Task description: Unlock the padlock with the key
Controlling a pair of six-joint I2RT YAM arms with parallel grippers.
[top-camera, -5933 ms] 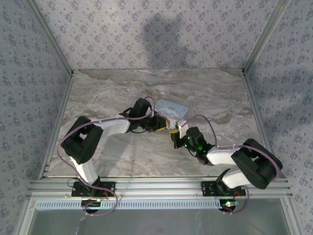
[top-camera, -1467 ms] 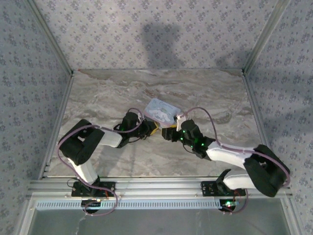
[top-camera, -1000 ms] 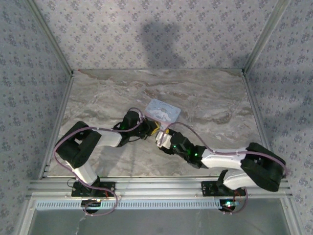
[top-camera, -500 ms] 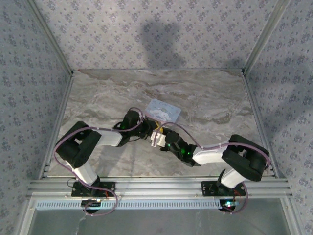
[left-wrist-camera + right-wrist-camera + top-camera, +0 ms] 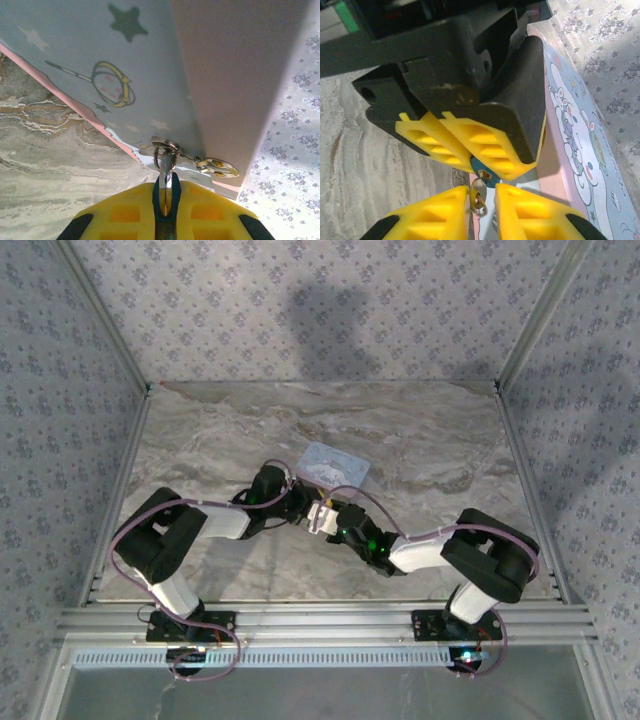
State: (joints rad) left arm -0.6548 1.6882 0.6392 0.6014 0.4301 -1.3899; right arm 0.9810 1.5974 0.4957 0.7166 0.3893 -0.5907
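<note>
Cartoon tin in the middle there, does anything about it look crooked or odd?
Slightly. The tin lies askew to the edges of the table. The left gripper pinches the blue padlock at the tin's edge, with the key between the fingers of the right gripper. Nothing looks spilled or damaged.

Readable text: none on any surface.
Pale blue-and-pink rectangular printed tin (image 5: 572, 145): drawings, namely a cartoon character, stars and a ringed wand; a line of cursive lettering along the lid's edge, not legible.
Small blue-bodied padlock (image 5: 479, 168): too little shows to read any marking.
</note>
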